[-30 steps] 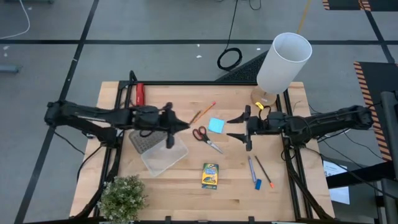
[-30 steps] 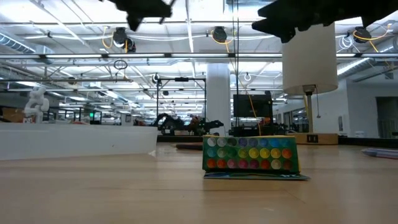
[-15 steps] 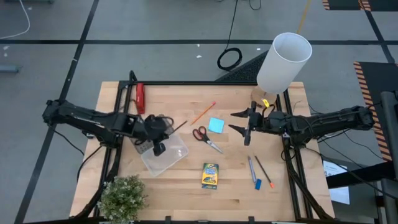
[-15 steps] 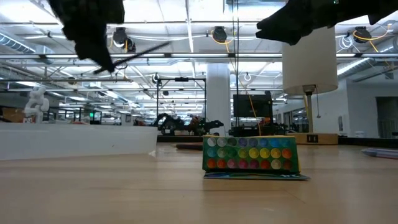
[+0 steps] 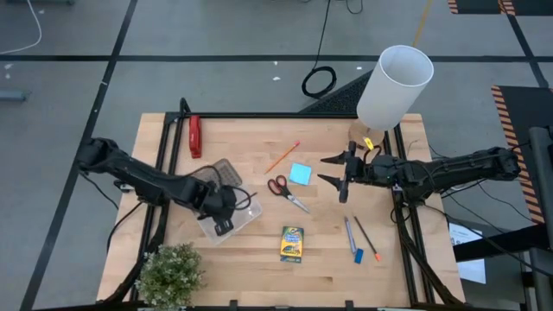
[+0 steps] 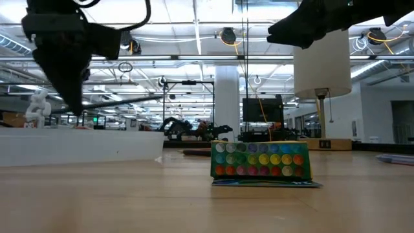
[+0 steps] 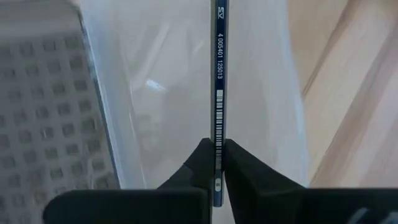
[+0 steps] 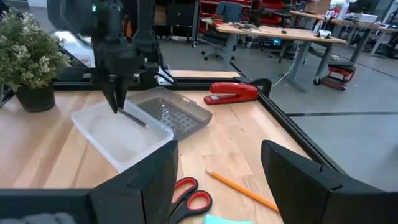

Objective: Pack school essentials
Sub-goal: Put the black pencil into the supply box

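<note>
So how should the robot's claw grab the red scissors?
Best to come straight down on the red-handled scissors with the open right claw, which hovers closest. They lie flat, alone on the wood. Pinch across the narrow part where the blades meet the handles; the loops look too wide and the blade tips too thin to hold well.

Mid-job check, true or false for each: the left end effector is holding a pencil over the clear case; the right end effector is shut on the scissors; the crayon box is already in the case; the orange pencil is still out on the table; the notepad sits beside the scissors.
1. The left end effector holds the dark pencil over the clear case. True.
2. The right end effector is shut on the scissors. False: it hangs open, and the scissors lie on the table.
3. The crayon box is in the case. False: it lies on the table.
4. The orange pencil is on the table. True.
5. The notepad sits beside the scissors. True.
</note>
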